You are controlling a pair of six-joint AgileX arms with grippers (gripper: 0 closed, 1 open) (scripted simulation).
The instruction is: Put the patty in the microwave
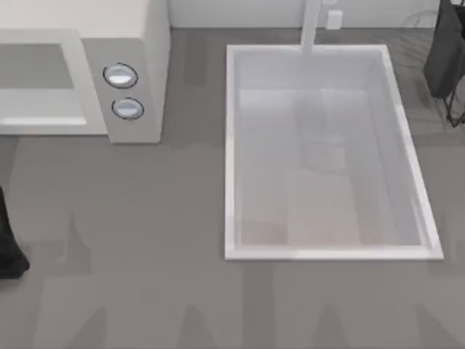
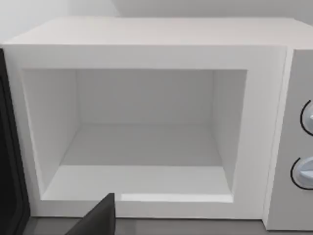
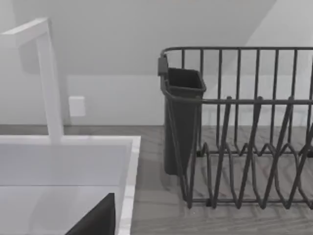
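Left gripper [image 2: 98,218] facing open microwave [image 2: 146,49] cavity

Matte black arm link [image 1: 9,247], dark angular pincer finger [image 2: 100,218]

I see a grey tabletop [image 1: 145,240]. The microwave [image 1: 138,43] sits at its back left, a white sink [image 1: 232,145] in the middle, a dark rack [image 3: 244,147] at the right.

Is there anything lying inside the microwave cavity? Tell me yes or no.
No. In the left wrist view the microwave stands open and its cavity floor is bare, with no patty on it.
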